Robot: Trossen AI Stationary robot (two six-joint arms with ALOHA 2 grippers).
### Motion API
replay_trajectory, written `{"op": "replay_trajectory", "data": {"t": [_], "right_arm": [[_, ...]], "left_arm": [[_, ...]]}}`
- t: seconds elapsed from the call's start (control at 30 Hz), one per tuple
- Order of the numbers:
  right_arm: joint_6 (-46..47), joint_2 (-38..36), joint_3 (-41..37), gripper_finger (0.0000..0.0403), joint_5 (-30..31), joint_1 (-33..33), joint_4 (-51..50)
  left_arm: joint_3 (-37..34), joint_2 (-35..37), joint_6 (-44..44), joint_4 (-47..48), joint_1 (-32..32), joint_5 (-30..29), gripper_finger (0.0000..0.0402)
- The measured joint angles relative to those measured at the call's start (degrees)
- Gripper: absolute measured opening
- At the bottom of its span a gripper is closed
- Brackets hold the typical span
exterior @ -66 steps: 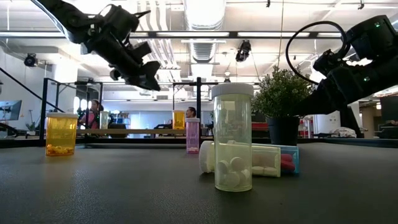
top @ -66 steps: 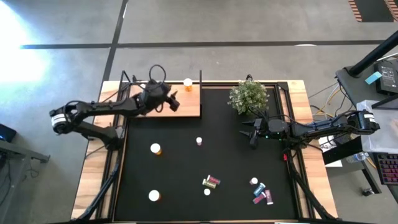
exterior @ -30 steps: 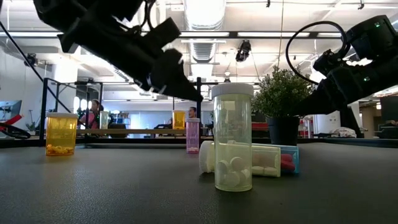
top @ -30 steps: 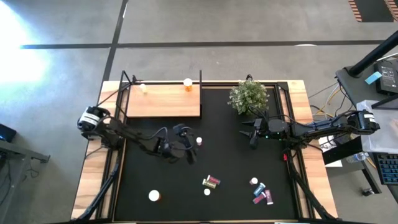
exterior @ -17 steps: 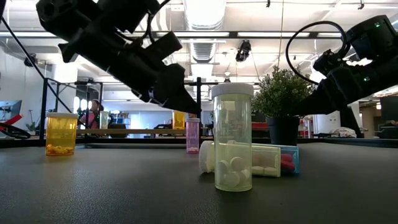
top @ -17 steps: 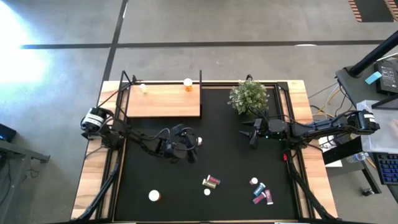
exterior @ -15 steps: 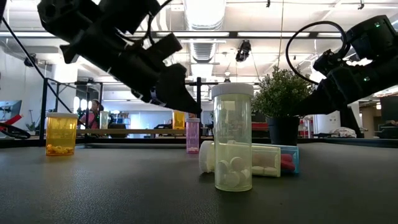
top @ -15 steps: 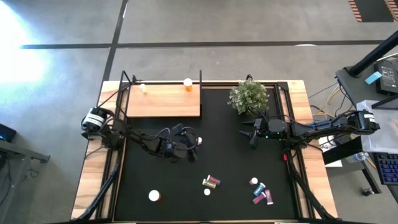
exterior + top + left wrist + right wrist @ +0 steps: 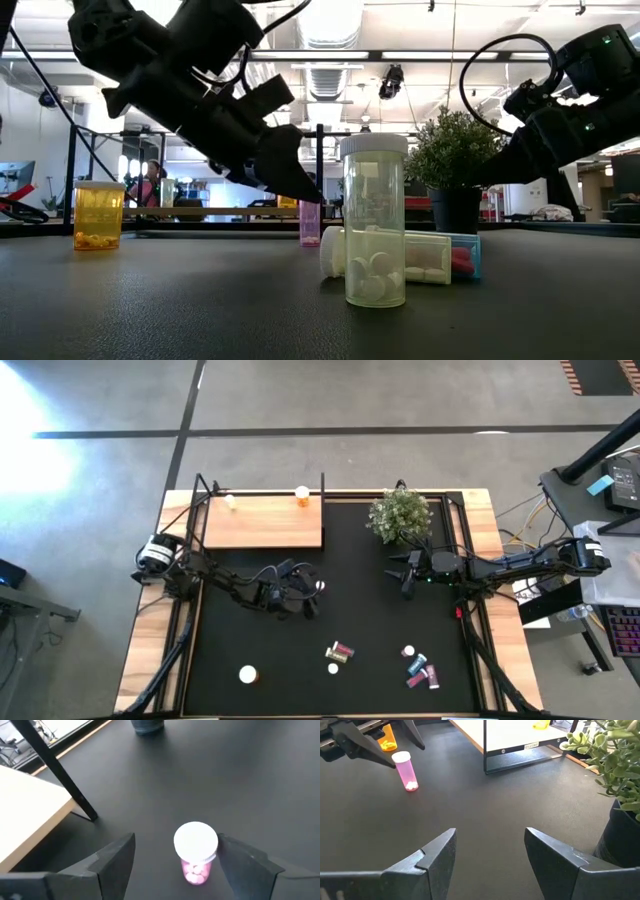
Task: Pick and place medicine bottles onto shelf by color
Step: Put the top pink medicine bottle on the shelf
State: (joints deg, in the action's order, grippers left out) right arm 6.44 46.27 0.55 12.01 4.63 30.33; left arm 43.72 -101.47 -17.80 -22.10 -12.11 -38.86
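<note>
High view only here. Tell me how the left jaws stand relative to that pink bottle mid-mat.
Observer: Left wrist view: the left gripper is open, with the pink bottle upright between its jaws and a gap on the left side only.
Operator: Give me their height.
Observer: Low view: the fingertips reach about cap level, not down around the bottle's body.
Operator: Report the right gripper.
Observer: Right wrist view: the right gripper is open and empty, beside the plant pot.
</note>
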Motion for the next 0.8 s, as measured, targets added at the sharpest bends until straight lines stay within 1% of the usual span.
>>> {"op": "replay_trajectory", "data": {"t": [0.17,0.53,0.63,0.8], "right_arm": [[0.0,0.02,0.01,0.0224,-0.02,-0.01,0.0],[0.0,0.0,0.01,0.0224,0.01,0.01,0.0],[0.0,-0.01,0.01,0.0224,0.01,0.0,0.0],[0.0,-0.01,-0.01,0.0224,0.01,-0.01,0.0]], "left_arm": [[0.02,0.0,0.07,-0.05,0.03,1.16,0.025],[0.09,0.0,0.04,-0.19,0.05,1.92,0.0174],[0.07,0.0,0.08,-0.21,0.05,3.85,0.0164],[0.09,0.0,0.11,-0.45,0.05,4.33,0.0152]]}}
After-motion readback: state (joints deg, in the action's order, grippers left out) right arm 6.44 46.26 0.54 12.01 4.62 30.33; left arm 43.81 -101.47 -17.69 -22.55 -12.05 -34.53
